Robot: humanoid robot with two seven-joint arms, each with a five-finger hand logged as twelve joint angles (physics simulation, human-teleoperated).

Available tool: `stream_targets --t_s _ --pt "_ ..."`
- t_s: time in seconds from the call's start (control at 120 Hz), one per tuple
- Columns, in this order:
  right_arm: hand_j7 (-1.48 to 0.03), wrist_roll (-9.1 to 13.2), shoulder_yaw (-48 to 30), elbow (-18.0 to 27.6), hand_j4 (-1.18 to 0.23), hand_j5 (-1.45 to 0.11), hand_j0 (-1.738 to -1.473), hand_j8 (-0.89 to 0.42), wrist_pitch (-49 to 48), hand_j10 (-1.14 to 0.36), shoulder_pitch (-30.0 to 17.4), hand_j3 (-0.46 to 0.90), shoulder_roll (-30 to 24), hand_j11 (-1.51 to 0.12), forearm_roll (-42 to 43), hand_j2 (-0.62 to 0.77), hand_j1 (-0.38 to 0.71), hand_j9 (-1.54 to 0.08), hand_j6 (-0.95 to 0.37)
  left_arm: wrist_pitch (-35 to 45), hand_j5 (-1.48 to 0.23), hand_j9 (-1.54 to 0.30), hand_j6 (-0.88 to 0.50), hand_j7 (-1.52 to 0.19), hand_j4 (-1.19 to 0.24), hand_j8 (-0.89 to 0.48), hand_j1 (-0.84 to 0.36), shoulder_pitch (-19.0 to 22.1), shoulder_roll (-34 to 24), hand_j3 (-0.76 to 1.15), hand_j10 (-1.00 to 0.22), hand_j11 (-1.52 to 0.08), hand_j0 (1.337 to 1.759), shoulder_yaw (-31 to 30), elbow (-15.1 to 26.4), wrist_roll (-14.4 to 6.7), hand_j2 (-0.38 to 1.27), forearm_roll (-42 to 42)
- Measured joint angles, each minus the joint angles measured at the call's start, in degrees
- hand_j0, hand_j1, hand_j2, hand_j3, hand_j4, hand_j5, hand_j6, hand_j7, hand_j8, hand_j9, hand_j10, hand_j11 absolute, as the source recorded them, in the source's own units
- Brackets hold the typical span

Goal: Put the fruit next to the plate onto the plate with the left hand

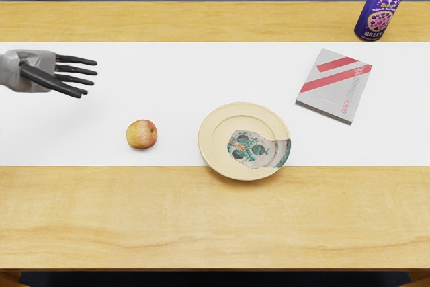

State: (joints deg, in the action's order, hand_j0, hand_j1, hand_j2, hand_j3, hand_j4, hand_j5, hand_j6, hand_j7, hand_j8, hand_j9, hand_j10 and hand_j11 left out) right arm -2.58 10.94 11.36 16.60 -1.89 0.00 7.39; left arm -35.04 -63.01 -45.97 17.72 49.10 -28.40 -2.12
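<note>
Head view: apple [142, 134] beside plate [213, 132], left robot hand [50, 74] well apart, outstretched.

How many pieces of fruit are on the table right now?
1. One apple lies on the white strip, just left of the plate and apart from it. Nothing in view looks able to hide another.

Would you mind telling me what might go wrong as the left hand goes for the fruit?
The round red-and-yellow apple lies loose on the white strip, well apart from the open left hand; a glancing touch may roll it away.
The cream patterned plate looks shallow, so an apple released early might roll off.
</note>
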Motion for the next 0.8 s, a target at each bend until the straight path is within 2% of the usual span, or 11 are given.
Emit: stream_targets --t_s 0.208,0.258,0.433,0.55,0.633,0.8 --pt "-0.05 -0.08 0.05 -0.16 -0.04 -0.05 -1.658 -0.04 0.01 -0.04 0.10 0.00 0.00 -0.05 0.01 -0.01 -0.31 -0.05 -0.04 0.00 -0.32 -0.32 -0.24 -0.32 -0.24 -0.24 0.06 -0.47 1.04 0.00 -0.24 -0.32 1.658 0.02 -0.18 -0.03 0.05 0.75" --pt "-0.05 -0.11 0.05 -0.17 -0.04 -0.05 -1.658 -0.04 0.01 -0.04 0.12 0.00 0.00 -0.05 0.01 -0.01 -0.31 -0.05 -0.04 0.00 -0.32 -0.32 -0.24 -0.32 -0.24 -0.24 0.06 -1.22 3.22 0.00 -0.24 -0.32 1.658 0.24 -0.22 0.03 0.05 4.07" --pt "-0.05 -0.14 0.04 -0.19 -0.04 -0.05 -1.658 -0.04 0.01 -0.04 0.20 0.00 0.00 -0.05 0.02 -0.01 -0.31 -0.05 -0.04 0.01 -0.32 -0.32 -0.24 -0.32 -0.24 -0.24 0.06 -1.68 4.80 0.00 -0.24 -0.32 1.658 2.82 0.67 0.57 0.05 19.87" --pt "-0.05 -0.15 -0.01 -0.29 -0.04 -0.05 -1.658 -0.04 0.01 -0.04 0.21 0.00 0.00 -0.05 0.02 -0.01 -0.31 -0.05 -0.04 0.01 -0.32 -0.32 -0.24 -0.32 -0.25 -0.24 0.06 -0.56 4.66 0.00 -0.24 -0.32 1.658 4.61 6.23 1.88 0.05 31.32" --pt "-0.05 -0.18 -0.03 -0.33 -0.04 -0.05 -1.658 -0.04 0.01 -0.04 0.21 0.00 0.00 -0.05 0.05 -0.01 -0.31 -0.05 -0.04 0.01 -0.32 -0.32 -0.25 -0.32 -0.25 -0.25 0.06 1.31 4.72 0.00 -0.25 -0.32 1.658 5.03 12.31 2.68 0.05 39.72" --pt "-0.05 -0.22 -0.04 -0.36 -0.04 -0.05 -1.658 -0.04 0.01 -0.04 0.24 0.00 0.00 -0.05 0.08 -0.01 -0.31 -0.05 -0.04 0.02 -0.32 -0.32 -0.25 -0.32 -0.25 -0.25 0.06 2.46 6.56 0.00 -0.25 -0.32 1.658 5.09 21.43 3.21 0.05 50.90"
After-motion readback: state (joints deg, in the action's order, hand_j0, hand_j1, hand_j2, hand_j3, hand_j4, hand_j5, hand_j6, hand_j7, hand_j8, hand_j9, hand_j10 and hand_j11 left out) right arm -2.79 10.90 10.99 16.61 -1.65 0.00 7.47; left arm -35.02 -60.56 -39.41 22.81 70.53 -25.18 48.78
